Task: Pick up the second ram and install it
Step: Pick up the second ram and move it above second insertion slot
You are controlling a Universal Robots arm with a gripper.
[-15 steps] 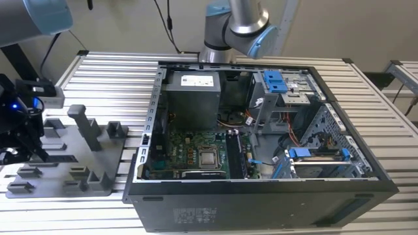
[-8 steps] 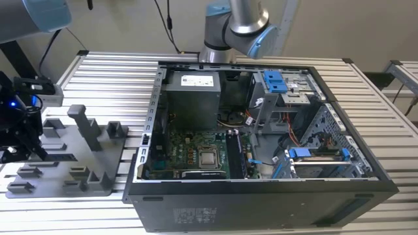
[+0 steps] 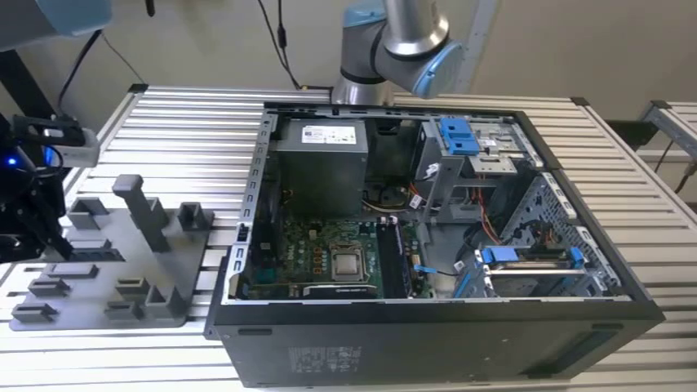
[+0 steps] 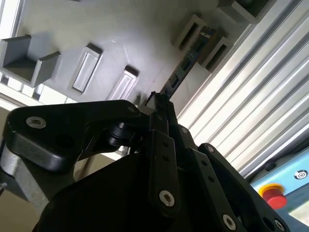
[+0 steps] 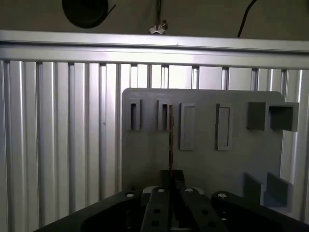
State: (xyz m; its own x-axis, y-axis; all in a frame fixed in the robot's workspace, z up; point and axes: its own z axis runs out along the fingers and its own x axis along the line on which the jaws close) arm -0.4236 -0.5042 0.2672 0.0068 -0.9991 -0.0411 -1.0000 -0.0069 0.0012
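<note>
Pinches the second ram (image 4: 187,62) across its flat faces in the closed-down gripper (image 4: 161,104), far end at the slot blocks (image 4: 189,28) near an edge of the grey tray (image 4: 145,34), probably to hold it square to the slot.

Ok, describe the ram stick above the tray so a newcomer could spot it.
Find the grey plastic tray on the slatted metal table beside the open computer case. The second ram is held on edge above the tray, its near end in the claw. Unlike the grey blocks around it, it is a thin dark board.
</note>
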